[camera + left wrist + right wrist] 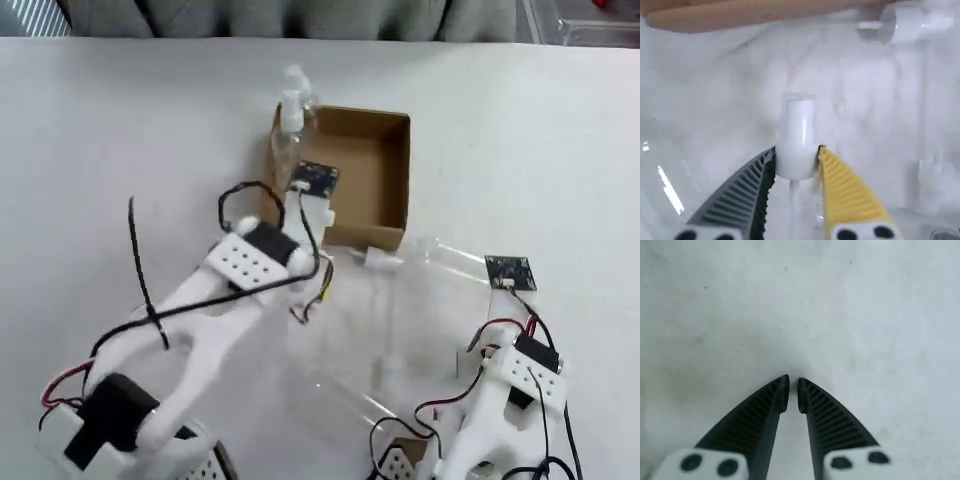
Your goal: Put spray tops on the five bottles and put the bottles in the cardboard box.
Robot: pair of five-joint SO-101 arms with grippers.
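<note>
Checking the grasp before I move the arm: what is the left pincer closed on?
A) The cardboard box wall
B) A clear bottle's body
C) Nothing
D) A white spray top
D: in the left wrist view, the left pincer grips a white spray top by its collar, with the grey and yellow fingers pressed against either side.

One open brown cardboard box (390, 130) sits on the one white table (110, 130). There are four white plastic spray tops: the fitted tops (292, 100) on the two upright clear plastic bottles (290, 145), the loose top (380, 260) lying by the box, and the held top (796, 150). At least one flat-lying clear bottle (460, 258) shows; any others are too faint to count. There are two white robot arms and two claws: the grey-and-yellow left claw (796, 155) and the black right claw (793, 390)
</note>
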